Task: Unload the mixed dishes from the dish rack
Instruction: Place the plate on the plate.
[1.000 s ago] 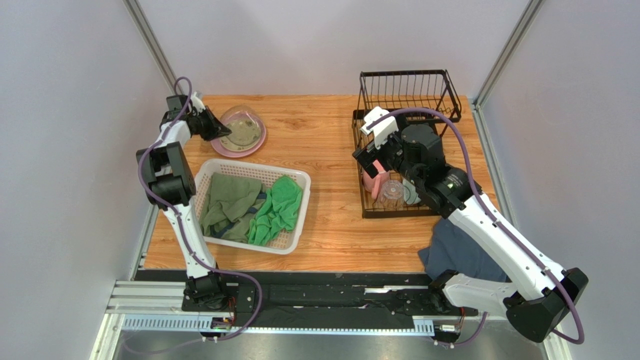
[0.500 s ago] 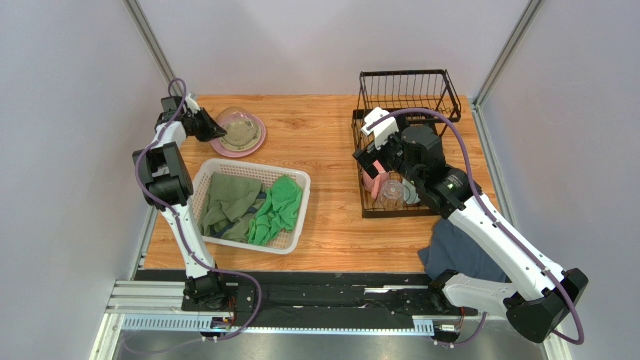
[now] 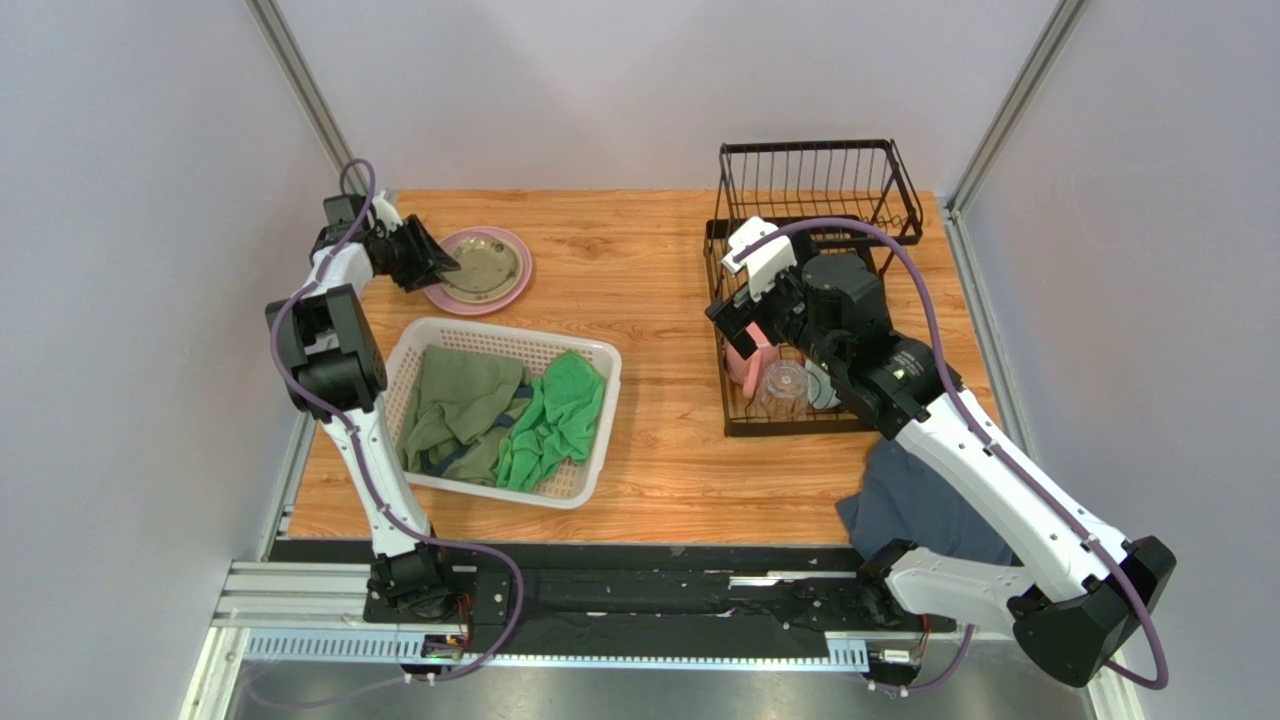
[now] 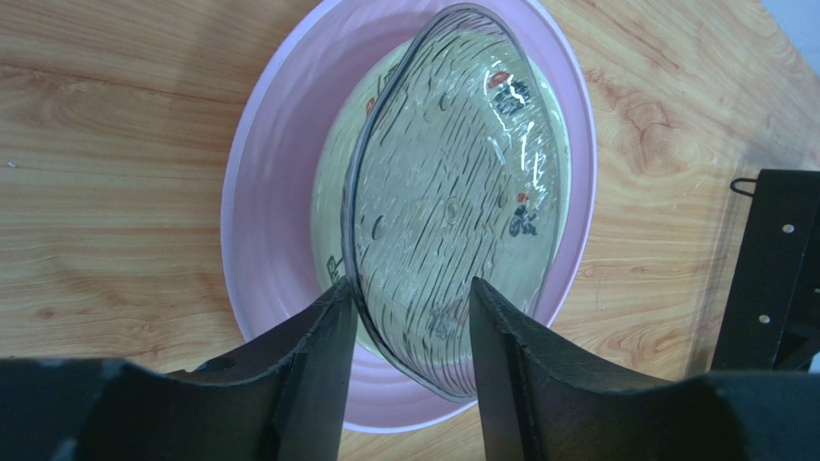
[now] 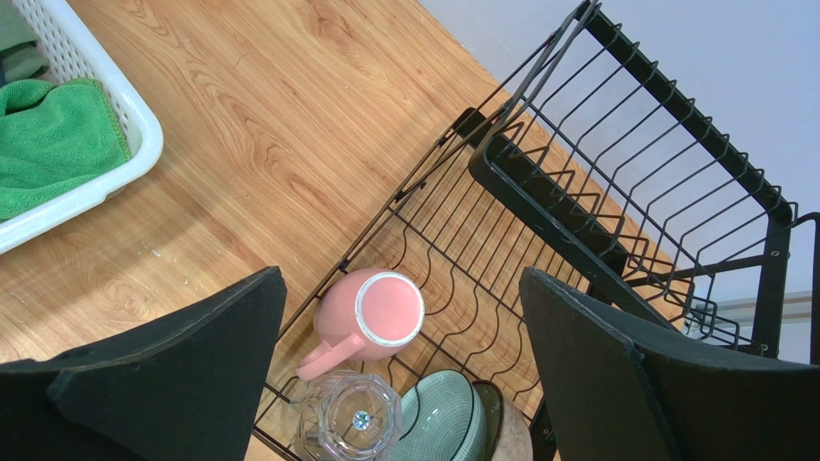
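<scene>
— While the right arm waits over the rack, what has changed on the left?

— Clear glass plate (image 4: 452,202) has come down. A second ago it stood steeply tilted above the stack; now it lies almost flat over the smaller cream plate (image 4: 330,206), inside the large pink plate (image 4: 265,192), far left of the table (image 4: 115,115). Left gripper (image 4: 404,327) is letting go of its near rim, which sits slightly raised.

— Meaning?

— Third plate is nearly delivered. Judged next: back out low.

— And the right side?

— Unmoved. Right gripper (image 5: 402,288) hangs with jaws spread wide above the dish rack (image 5: 616,134). On the lower tray: pink mug (image 5: 371,317), clear glass cup (image 5: 351,423), teal bowl (image 5: 438,418), brown-olive bowl (image 5: 505,432). Four pieces left to unload.
</scene>
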{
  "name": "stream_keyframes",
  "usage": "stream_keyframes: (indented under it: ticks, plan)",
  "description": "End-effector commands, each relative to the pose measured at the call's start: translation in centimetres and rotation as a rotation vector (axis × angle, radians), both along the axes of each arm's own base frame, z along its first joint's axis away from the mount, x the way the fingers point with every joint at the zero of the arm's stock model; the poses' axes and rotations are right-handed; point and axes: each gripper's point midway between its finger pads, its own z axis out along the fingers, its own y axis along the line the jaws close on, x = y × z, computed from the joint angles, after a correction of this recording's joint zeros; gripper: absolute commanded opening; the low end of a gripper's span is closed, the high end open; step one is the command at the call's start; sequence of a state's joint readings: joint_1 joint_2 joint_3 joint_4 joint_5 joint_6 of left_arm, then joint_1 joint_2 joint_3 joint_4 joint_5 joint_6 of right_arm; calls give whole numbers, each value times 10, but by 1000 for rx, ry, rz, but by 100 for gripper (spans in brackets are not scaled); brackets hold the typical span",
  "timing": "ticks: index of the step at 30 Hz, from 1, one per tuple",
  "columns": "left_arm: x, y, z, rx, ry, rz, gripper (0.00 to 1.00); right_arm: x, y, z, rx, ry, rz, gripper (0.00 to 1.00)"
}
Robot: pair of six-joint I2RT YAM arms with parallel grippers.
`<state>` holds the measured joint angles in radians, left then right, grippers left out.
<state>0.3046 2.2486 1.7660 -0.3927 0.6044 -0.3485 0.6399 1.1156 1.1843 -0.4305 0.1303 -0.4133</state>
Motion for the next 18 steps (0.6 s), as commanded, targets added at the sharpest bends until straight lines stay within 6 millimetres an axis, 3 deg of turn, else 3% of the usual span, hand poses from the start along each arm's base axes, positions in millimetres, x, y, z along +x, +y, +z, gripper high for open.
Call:
stream_keyframes:
  ticks: [1,18]
  plan:
    - [-3,9,7,44,-8,-6,56,3,-4,17,31,-64,-16,100]
    - [-11,12,19,123,-7,-35,68,3,-3,11,34,-60,-12,100]
